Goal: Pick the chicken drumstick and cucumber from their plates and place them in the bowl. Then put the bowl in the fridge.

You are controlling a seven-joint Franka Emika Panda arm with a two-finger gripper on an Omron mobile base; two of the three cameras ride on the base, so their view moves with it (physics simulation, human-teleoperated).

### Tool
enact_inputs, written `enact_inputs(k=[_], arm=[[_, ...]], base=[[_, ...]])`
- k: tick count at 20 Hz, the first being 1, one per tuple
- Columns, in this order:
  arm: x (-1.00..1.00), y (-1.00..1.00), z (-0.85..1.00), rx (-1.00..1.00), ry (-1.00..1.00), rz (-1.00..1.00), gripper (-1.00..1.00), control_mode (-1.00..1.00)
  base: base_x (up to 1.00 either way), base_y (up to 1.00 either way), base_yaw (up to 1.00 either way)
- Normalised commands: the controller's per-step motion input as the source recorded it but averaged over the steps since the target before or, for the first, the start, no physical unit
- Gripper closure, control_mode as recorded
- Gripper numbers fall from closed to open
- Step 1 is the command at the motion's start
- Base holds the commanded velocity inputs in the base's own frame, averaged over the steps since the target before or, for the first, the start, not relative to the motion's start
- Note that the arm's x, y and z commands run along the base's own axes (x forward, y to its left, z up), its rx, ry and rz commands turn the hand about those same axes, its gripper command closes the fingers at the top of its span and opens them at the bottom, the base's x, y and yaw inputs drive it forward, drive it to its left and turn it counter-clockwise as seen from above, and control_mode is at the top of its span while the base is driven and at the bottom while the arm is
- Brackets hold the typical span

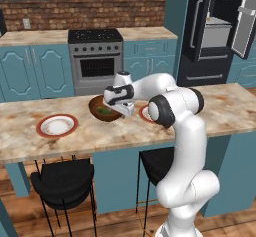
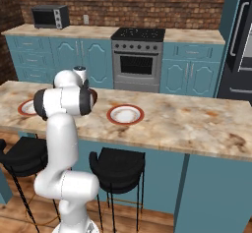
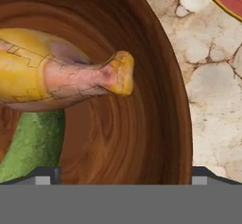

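Brick wall (image 1: 100, 8) — teal cabinets (image 1: 30, 71), steel oven (image 1: 96, 61)

You have a marble-topped table (image 1: 75, 136) with two black stools (image 1: 64, 178) tucked below its near edge. Behind it you see a steel oven (image 1: 96, 61) between teal cabinets (image 1: 30, 71), a brick wall (image 1: 90, 11), and a microwave (image 2: 50, 16).

My hand (image 1: 123, 107) hangs over the brown bowl (image 1: 101, 112) on the marble counter (image 1: 220, 106); something green lies inside. One empty red-rimmed plate (image 1: 56, 126) sits well left, another (image 1: 144, 114) behind my arm.
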Motion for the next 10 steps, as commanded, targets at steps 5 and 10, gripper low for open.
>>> enact_inputs(k=[5, 10], arm=[[-0.01, 0.06, -0.24, 0.0, 0.0, -0.06, 1.0, -1.0], [-0.03, 0.07, 0.02, 0.01, 0.0, -0.01, 1.0, -1.0]], base=[[0.0, 0.0, 0.0], [0.0, 0.0, 0.0]])
